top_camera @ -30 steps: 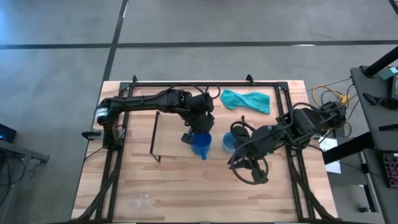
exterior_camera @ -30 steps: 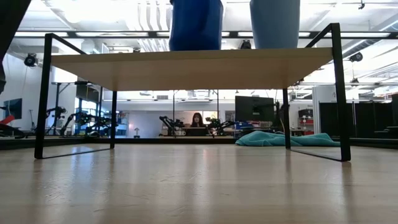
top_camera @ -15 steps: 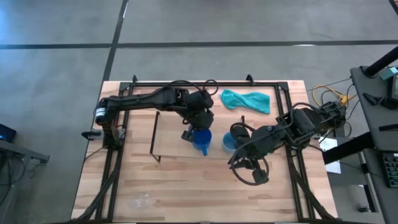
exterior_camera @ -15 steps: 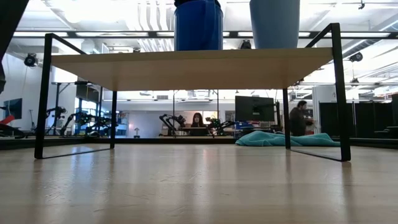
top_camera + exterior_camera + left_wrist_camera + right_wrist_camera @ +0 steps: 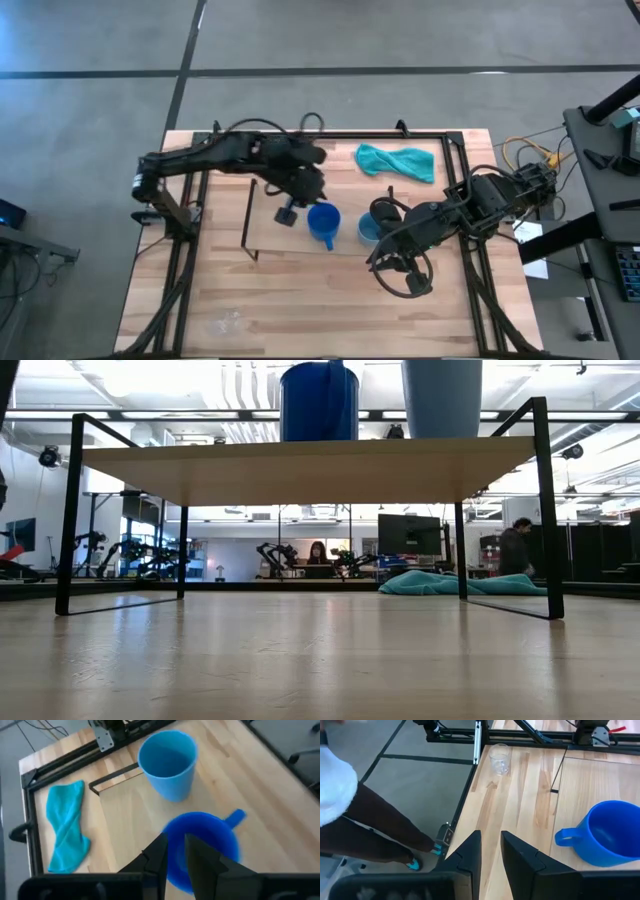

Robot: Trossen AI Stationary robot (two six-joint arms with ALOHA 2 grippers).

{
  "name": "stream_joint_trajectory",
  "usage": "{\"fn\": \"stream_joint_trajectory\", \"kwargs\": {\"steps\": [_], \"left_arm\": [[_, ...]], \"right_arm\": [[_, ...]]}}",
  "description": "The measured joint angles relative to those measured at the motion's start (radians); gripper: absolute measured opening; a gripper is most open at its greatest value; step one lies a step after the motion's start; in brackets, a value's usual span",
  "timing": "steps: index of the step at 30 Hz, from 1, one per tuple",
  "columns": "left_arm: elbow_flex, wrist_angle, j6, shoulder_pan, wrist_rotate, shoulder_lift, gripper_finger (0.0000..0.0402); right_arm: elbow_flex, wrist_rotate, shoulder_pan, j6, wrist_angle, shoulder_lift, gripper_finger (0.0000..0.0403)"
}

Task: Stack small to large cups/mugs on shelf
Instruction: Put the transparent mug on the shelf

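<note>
The dark blue handled mug stands upright on its base on the light-wood shelf. Its handle points toward the table's near edge. The light blue handleless cup stands upright just to its right on the same board; both show above the shelf in the low view, mug and cup. My left gripper hovers left of the mug, shut and touching nothing. My right gripper waits, shut, by the shelf's right end. The clear glass mug stands on the table near its near-left corner.
A teal cloth lies on the table behind the shelf, toward the far right. A large black metal frame rims the table. A person's leg shows on the floor beyond the table's edge. Bare wood lies along the table's near side.
My left gripper set the tilted dark blue mug upright on the shelf beside the light blue cup. It then let go and drew back toward the table's left and far side. The mug now stands alone. A person in the room behind walked to the right.
</note>
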Motion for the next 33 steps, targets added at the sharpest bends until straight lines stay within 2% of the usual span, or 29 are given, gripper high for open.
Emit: {"fn": "stream_joint_trajectory", "kwargs": {"steps": [9,14,20,24,33], "left_arm": [[0.002,-0.189,-0.309,-0.030,0.000,-0.207,0.0050],[0.001,-0.313,-0.479,-0.058,-0.019,-0.288,0.0050],[-0.042,-0.395,-0.636,-0.132,-0.056,-0.334,0.0050],[-0.093,-0.457,-0.800,-0.182,-0.059,-0.346,0.0050],[-0.238,-0.478,-1.079,-0.374,-0.059,-0.362,0.0050]], "right_arm": [[0.000,0.011,0.000,-0.002,0.083,0.007,0.0068],[0.000,0.065,0.000,-0.025,0.096,0.022,0.0068],[-0.019,0.081,0.000,-0.029,0.103,0.029,0.0068],[-0.039,0.080,0.000,-0.017,0.105,0.029,0.0068],[-0.079,0.078,0.000,0.008,0.103,0.029,0.0068]]}}
